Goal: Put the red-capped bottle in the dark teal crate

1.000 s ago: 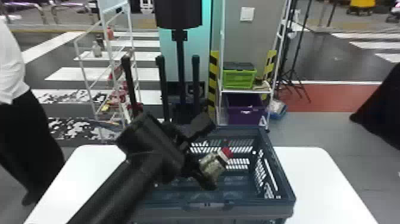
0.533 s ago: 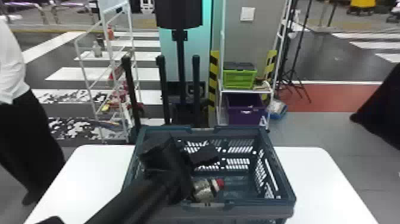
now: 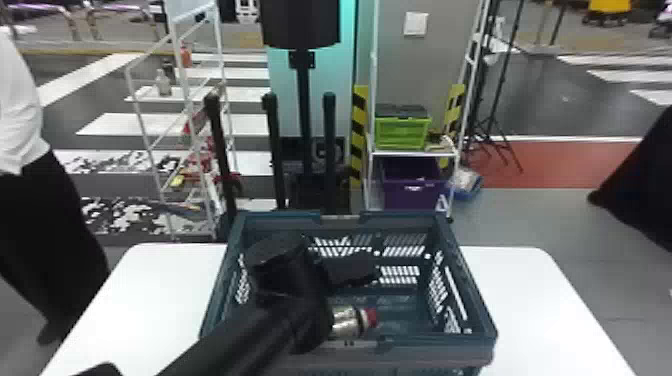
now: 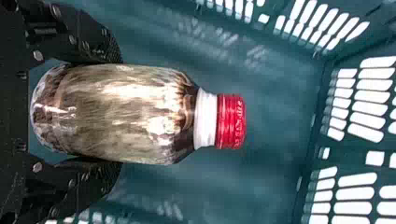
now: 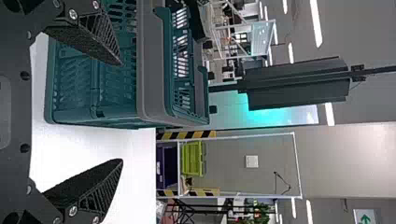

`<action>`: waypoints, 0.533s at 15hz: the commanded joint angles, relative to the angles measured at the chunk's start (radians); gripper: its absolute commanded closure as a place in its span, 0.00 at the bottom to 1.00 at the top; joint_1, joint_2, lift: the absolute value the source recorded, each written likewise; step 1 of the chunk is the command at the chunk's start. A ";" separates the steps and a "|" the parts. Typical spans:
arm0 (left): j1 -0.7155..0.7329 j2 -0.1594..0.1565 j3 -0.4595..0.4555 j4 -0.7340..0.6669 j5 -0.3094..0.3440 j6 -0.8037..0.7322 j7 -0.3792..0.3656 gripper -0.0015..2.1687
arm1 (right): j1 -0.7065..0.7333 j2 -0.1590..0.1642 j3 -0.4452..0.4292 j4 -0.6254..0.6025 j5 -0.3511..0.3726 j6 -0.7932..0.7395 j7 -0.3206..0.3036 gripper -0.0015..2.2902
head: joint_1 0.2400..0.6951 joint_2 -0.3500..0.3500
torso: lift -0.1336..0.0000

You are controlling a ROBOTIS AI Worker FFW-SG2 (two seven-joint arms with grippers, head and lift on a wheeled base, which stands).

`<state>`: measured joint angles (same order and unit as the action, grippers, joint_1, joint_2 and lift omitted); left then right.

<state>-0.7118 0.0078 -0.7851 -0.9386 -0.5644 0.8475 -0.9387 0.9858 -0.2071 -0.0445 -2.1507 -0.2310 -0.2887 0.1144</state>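
Item: one red-capped bottle of clear, shiny plastic, with a white collar under a ridged red cap. Location: inside the dark teal crate, near its near wall, lying well over on its side, the cap pointing toward the robot's right. Whether it touches the crate floor cannot be told for certain.

Left gripper: black, lowered within the crate, opening around the bottle — one finger along each side of the body, neck and cap projecting past the fingertips.

Right gripper: black, empty, its two ribbed fingers spread wide apart; seen in the right wrist view near the outside of the crate.

Container: the dark teal crate, rigid plastic, with slotted walls and a grey band below the rim, open at the top, standing upright on a white, round-cornered counter.

Background: a white metal rack beyond the counter, holding a bright green plastic box with a dark top — and, beneath it, a deep purple plastic bin. Yellow-and-black striped strips flank the rack.
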 commanded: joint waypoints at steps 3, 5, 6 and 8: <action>0.032 0.032 0.032 -0.163 0.003 0.091 0.035 0.01 | 0.001 0.000 -0.005 0.000 -0.002 -0.006 -0.001 0.07 | 0.57 0.50 | 1.00; 0.061 0.063 0.092 -0.305 0.005 0.161 0.058 0.01 | 0.002 0.000 -0.006 0.002 -0.005 -0.006 -0.001 0.07 | 0.57 0.50 | 1.00; 0.086 0.083 0.135 -0.396 0.011 0.198 0.067 0.01 | 0.001 -0.002 -0.009 0.003 -0.005 -0.006 -0.001 0.07 | 0.57 0.50 | 1.00; 0.147 0.110 0.234 -0.563 0.024 0.259 0.110 0.01 | -0.001 -0.002 -0.009 0.003 -0.010 -0.006 -0.001 0.07 | 0.57 0.50 | 1.00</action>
<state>-0.6095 0.0976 -0.6258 -1.3774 -0.5506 1.0607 -0.8439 0.9864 -0.2083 -0.0531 -2.1480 -0.2376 -0.2952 0.1134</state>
